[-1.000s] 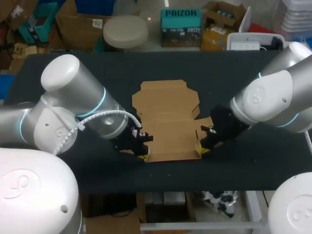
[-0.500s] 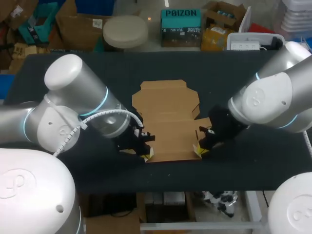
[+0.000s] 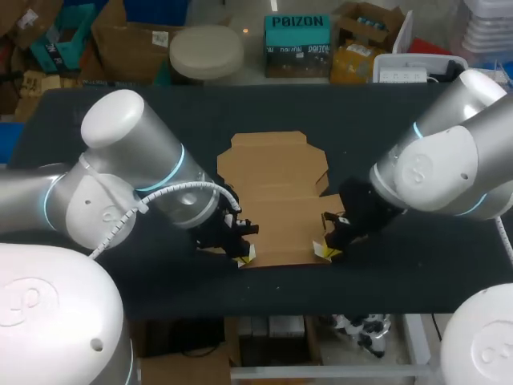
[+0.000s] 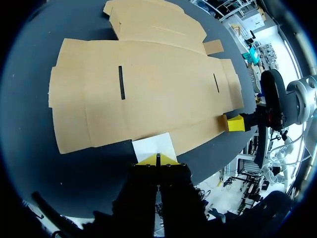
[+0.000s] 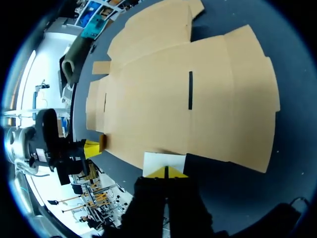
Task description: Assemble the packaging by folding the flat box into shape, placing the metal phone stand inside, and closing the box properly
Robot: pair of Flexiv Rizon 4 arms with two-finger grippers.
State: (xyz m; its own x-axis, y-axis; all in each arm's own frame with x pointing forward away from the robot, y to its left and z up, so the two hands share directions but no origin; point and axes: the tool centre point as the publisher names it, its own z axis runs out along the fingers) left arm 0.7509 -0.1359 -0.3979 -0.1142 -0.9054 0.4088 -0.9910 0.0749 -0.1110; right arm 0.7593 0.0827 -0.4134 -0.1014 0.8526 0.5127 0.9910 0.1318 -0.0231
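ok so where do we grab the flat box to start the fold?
Its near long edge, close to the two corners, coming in low from the front of the table. The flat box lies flush, so probably only an outer edge can be lifted.

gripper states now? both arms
Left gripper: shut, tips at the near edge of the flat box; grip unclear.
Right gripper: shut, at the same edge; grip unclear.

Even, fairly bright light falls from overhead on the dark worktop, leaving the flat box almost shadowless and a soft sheen on the left arm and right arm, while both wrist views burn white past the worktop's edge, perhaps from ceiling lamps.
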